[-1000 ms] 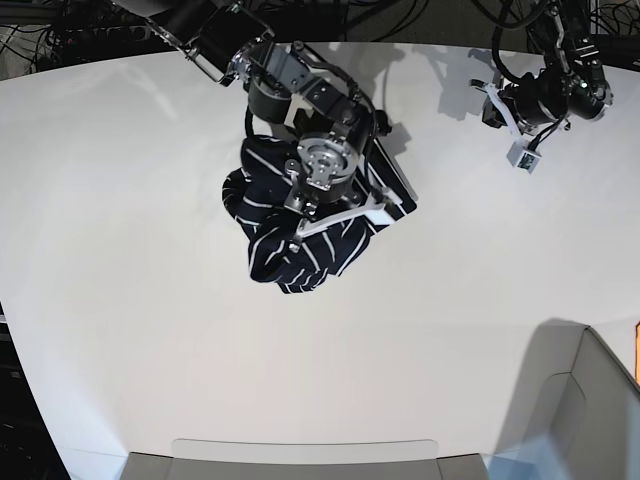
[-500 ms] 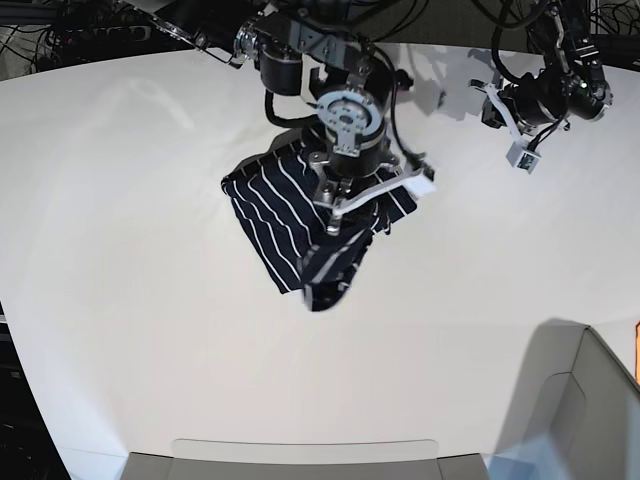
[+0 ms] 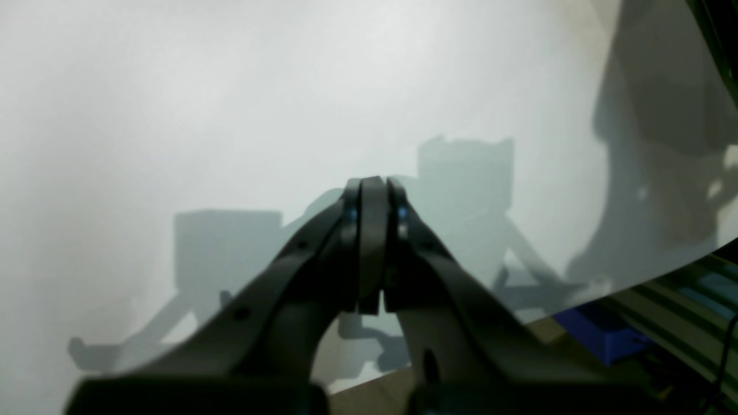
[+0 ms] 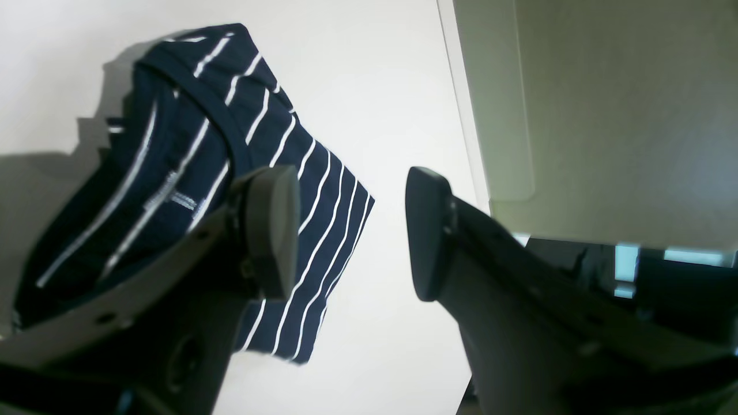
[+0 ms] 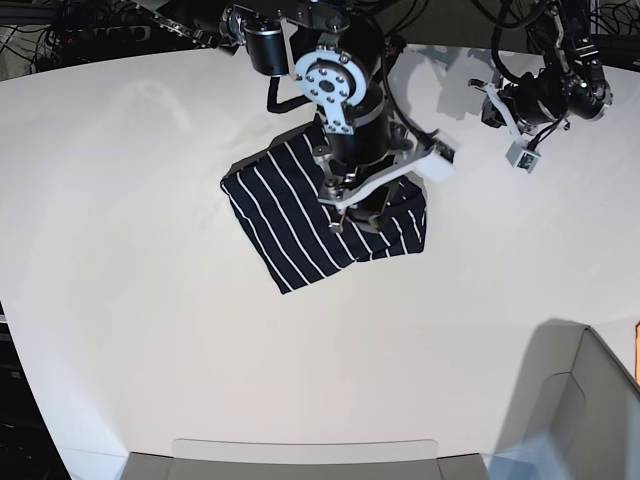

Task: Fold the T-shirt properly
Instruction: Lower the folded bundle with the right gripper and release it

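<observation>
The T-shirt (image 5: 290, 220), dark navy with thin white stripes, lies as a folded, roughly rectangular pile on the white table (image 5: 130, 300). My right gripper (image 5: 378, 188) hangs over the shirt's right part. In the right wrist view it (image 4: 349, 230) is open and empty, with the T-shirt (image 4: 190, 115) below and to the left of its fingers. My left gripper (image 5: 507, 108) is at the table's back right, well away from the shirt. In the left wrist view it (image 3: 373, 242) is shut on nothing, above bare table.
A grey bin (image 5: 585, 400) stands at the front right corner. A flat grey tray edge (image 5: 300, 455) lies along the front. Cables and rig parts (image 5: 90, 30) run behind the table's back edge.
The right gripper has let go of the shirt and opened. The hanging part it held now lies flat toward the right, and the arm has moved back and right. The left arm has not moved.
</observation>
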`<control>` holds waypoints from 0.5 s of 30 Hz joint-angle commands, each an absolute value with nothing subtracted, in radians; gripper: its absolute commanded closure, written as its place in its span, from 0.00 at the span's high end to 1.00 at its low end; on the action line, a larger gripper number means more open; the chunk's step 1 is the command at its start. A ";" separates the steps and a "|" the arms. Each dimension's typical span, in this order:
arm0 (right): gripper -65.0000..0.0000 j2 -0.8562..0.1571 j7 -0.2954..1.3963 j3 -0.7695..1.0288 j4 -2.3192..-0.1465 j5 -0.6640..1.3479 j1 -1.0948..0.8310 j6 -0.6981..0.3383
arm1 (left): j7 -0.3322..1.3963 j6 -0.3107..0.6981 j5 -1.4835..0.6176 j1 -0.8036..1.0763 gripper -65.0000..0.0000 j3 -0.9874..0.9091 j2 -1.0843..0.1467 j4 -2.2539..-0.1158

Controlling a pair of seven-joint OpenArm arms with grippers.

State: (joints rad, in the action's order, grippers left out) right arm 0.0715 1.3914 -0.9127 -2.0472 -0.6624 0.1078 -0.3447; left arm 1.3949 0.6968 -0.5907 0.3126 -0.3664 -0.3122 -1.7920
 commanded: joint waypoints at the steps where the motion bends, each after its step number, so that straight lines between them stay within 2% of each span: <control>1: 0.45 0.084 1.391 -0.869 -2.060 -0.691 0.122 -0.348 | 1.396 0.698 -0.598 0.309 0.00 -0.369 -0.321 -1.805; 6: 0.45 0.074 1.380 -0.656 -2.057 -0.639 0.125 -0.351 | 1.392 0.698 -0.598 0.292 0.00 -0.360 -0.320 -1.808; 10: 0.44 0.025 1.366 -0.453 -2.048 -0.513 0.136 -0.352 | 1.391 0.698 -0.598 0.216 0.00 -0.236 -0.323 -1.847; 12: 0.37 -0.021 1.366 -0.369 -2.034 -0.435 0.137 -0.352 | 1.389 0.698 -0.598 0.188 0.00 -0.148 -0.320 -1.890; 15: 0.20 -0.071 1.365 -0.266 -2.011 -0.334 0.137 -0.352 | 1.345 0.698 -0.598 0.142 0.00 -0.022 -0.318 -1.923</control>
State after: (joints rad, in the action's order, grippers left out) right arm -0.0792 1.3804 -0.2665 -1.9934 -0.3252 0.1165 -0.3515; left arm 1.3533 0.6968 -0.5903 0.1474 -0.0177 -0.3126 -1.9060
